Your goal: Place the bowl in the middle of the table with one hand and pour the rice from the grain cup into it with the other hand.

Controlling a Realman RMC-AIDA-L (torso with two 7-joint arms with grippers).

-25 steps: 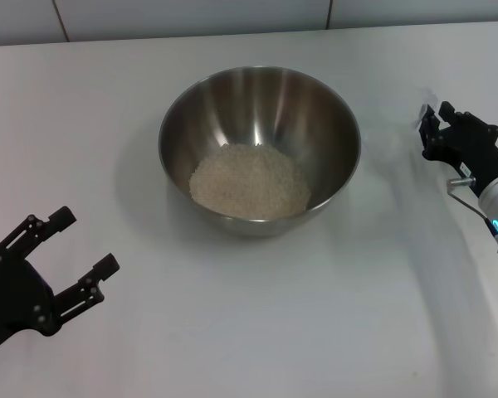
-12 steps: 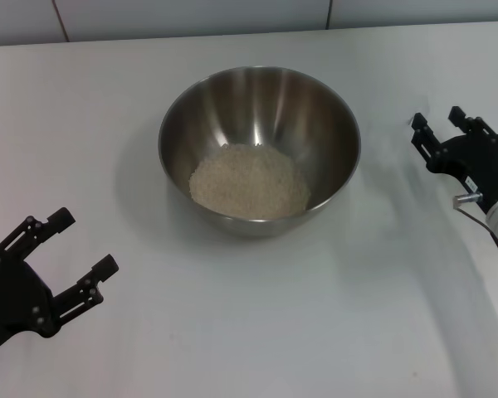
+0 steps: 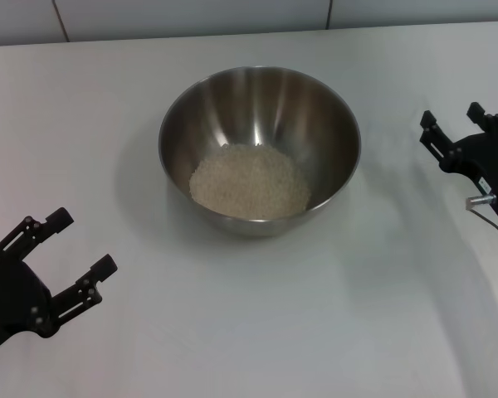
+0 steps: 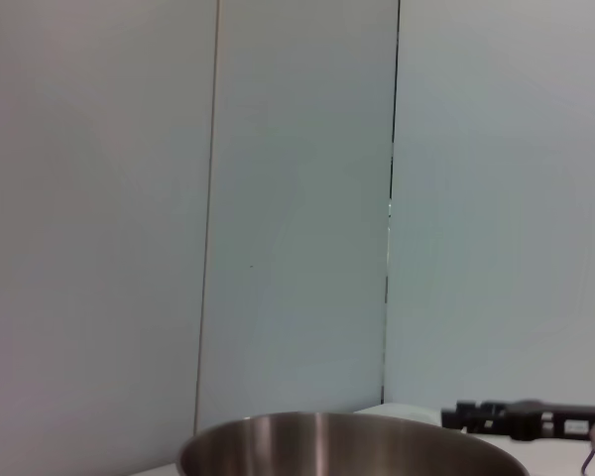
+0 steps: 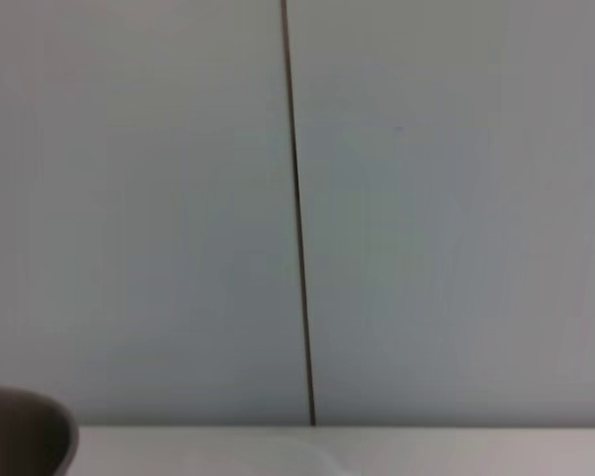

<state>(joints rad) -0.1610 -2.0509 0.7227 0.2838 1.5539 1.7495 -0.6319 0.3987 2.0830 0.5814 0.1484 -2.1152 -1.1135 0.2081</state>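
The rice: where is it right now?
In the head view the rice lies heaped in the bottom of the bowl at mid-table, between the left gripper and right gripper.

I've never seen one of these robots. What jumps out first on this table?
The shiny steel bowl in the middle of the white table, with a pale heap of rice in its bottom. Then the two black grippers, both open and empty: the left gripper low near the front, the right gripper off to the bowl's right side. No cup is in view.
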